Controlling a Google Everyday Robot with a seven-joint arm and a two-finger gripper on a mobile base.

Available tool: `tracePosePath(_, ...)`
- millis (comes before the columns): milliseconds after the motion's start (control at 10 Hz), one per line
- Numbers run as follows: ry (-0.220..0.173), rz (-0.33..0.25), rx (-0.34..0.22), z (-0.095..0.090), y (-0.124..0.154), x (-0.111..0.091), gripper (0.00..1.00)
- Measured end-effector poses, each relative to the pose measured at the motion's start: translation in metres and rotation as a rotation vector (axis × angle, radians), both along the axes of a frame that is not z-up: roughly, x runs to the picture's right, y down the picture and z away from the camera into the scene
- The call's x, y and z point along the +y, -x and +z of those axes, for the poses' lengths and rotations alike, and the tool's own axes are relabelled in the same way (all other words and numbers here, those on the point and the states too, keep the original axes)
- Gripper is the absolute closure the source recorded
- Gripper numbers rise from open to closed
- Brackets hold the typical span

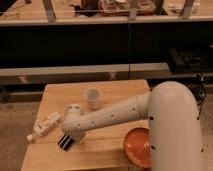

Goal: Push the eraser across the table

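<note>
The light wooden table [110,150] fills the lower middle of the camera view. My white arm reaches from the right across it to the front left. The gripper [65,141] is the dark striped end of the arm, low over the table's front left part. No separate long black eraser shows; it may be hidden under the gripper or arm, and I cannot tell it from the gripper's dark end.
A pale paper cup [92,98] stands upright behind the arm near the table's middle. A white bottle-like object [45,126] lies at the left edge. An orange bowl [136,148] sits at the front right beside my arm. Dark shelving runs behind the table.
</note>
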State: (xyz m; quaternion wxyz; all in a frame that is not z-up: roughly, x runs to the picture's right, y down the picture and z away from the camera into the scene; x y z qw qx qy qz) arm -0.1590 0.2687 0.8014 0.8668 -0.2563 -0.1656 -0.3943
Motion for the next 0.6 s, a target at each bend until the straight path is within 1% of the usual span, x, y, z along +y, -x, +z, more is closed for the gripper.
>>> tracePosePath(300,0.005,0.000,0.000,-0.001,0.000,0.000,1.00)
tracePosePath(400,0.006,-0.011,-0.006,0.001,0.007,-0.002,1.00)
tracePosePath(600,-0.006,-0.026,-0.028,0.007,0.022,-0.010,1.00)
